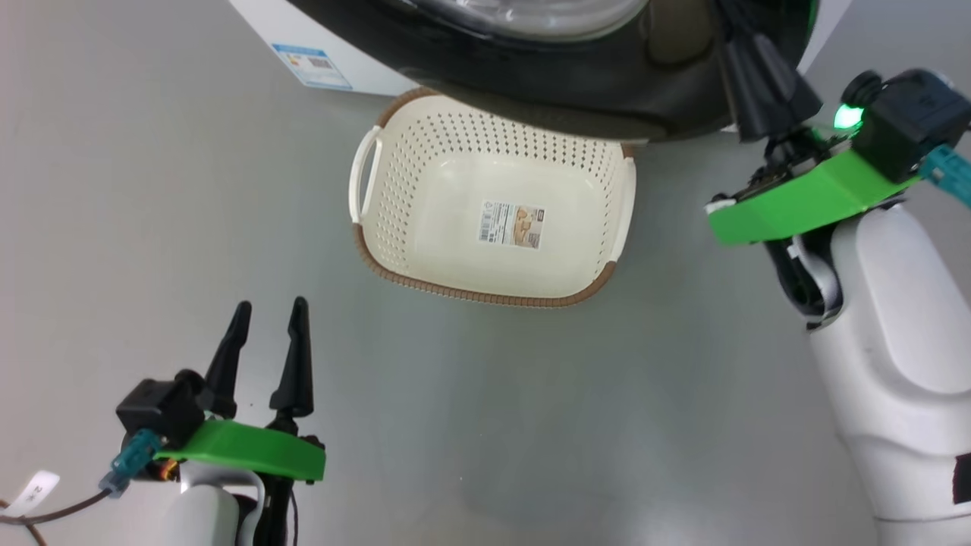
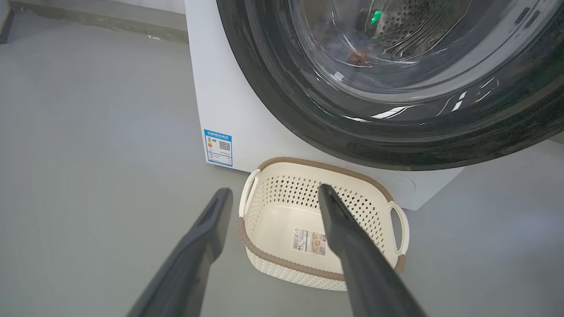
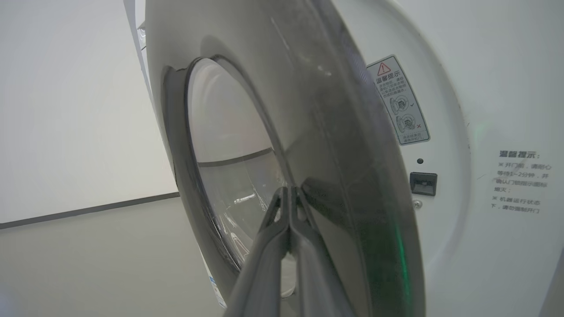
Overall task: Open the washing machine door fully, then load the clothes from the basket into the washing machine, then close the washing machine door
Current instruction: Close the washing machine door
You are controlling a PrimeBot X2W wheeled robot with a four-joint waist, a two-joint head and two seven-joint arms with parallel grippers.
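1. At 7 o'clock in the head view: left gripper (image 1: 271, 305), jaws wide apart, clamped on nothing, tips aimed toward 12. Wrist partly cut off by the bottom edge.
2. Just beyond, at centre: basket (image 1: 485, 296) on the grey floor (image 1: 152, 227), mouth up, long axis running 9 to 3 o'clock with a handle at each end. Bare bottom with a label (image 1: 510, 224) lying flat on it. Far rim at 12 o'clock hidden under the door's lower edge.
3. In the left wrist view: same basket (image 2: 286, 260) seen between the spread fingers of the left gripper (image 2: 274, 190), well apart from them.
4. At 2 o'clock in the head view: right arm with a green light (image 1: 848, 116), dark fingers reaching up to the washing machine door (image 1: 607, 83), tips hard to make out there.
5. In the right wrist view: right gripper (image 3: 288, 190) with jaws pressed together, holding nothing, tips meeting their own reflection on the washing machine door (image 3: 335, 145). Door standing ajar and seen nearly edge-on, with the latch recess (image 3: 423, 182) and a warning sticker (image 3: 398, 101) exposed on the washing machine (image 3: 484, 110).
6. Farthest, in the left wrist view: glass bowl of the door (image 2: 396, 141), perforated drum (image 2: 410, 22) behind it, contents blurred by reflections and not identifiable. Blue sticker (image 2: 218, 147) at 9 o'clock on the white front; top of the machine cut off.
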